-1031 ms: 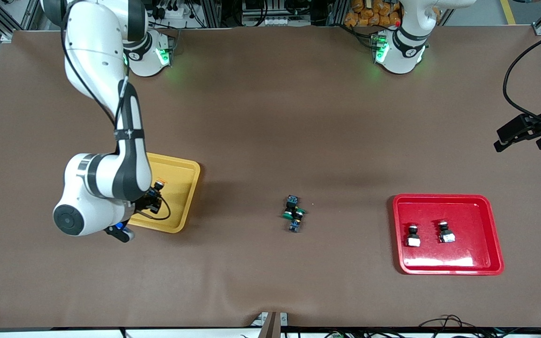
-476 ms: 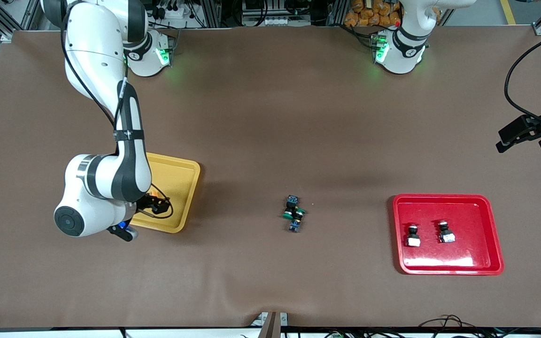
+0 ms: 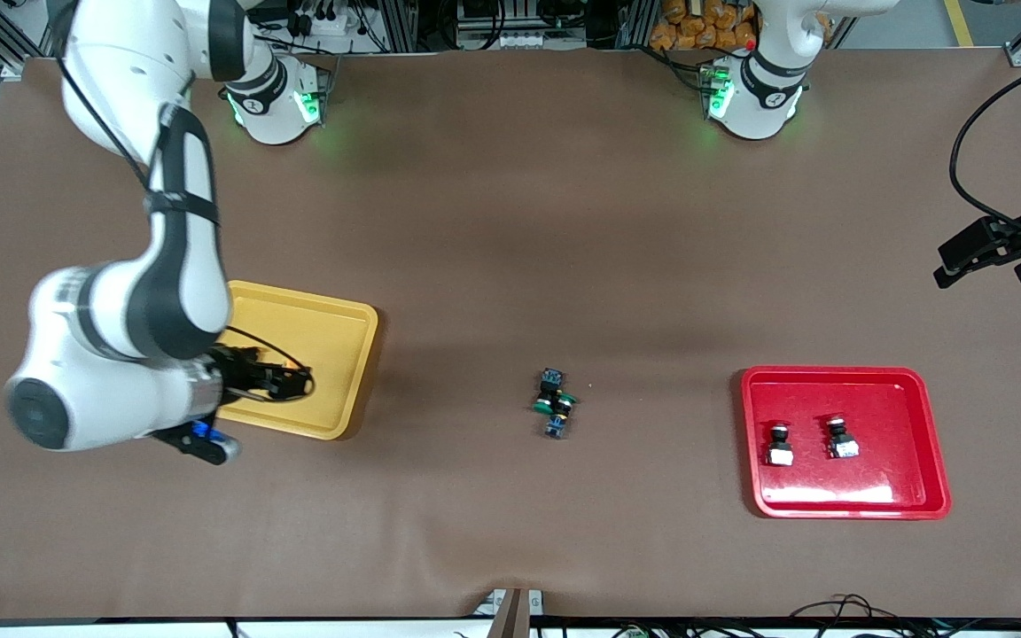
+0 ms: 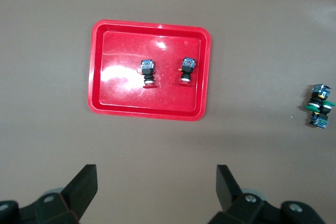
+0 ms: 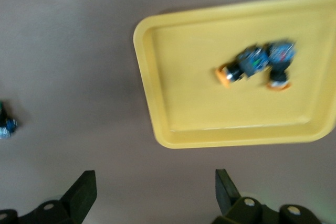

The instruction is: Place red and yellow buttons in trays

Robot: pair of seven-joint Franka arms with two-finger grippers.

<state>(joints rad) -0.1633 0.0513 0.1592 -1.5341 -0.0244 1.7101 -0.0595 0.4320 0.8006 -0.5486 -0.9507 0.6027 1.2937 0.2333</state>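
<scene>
The yellow tray (image 3: pixel 342 341) lies toward the right arm's end of the table. In the right wrist view the yellow tray (image 5: pixel 173 66) holds two yellow-capped buttons, one (image 5: pixel 237 68) touching the other (image 5: pixel 279 66). My right gripper (image 3: pixel 298 383) hangs over this tray, open and empty, as the right wrist view (image 5: pixel 155 184) also shows; it hides those buttons in the front view. The red tray (image 3: pixel 892 492) holds two red-capped buttons (image 3: pixel 779 443) (image 3: pixel 840 438), also seen in the left wrist view (image 4: pixel 148 73) (image 4: pixel 187 70). My left gripper (image 3: pixel 985 270) waits open (image 4: pixel 157 182) over the bare table edge.
A small cluster of green-capped switches (image 3: pixel 554 404) lies mid-table between the two trays; it also shows in the left wrist view (image 4: pixel 318 113) and at the edge of the right wrist view (image 5: pixel 5 124). A black cable (image 3: pixel 971 133) loops above the left gripper.
My right gripper held a yellow-capped button over the yellow tray, lowered, let it go, and has now risen and drawn back toward its end of the table. The left arm has not moved.
</scene>
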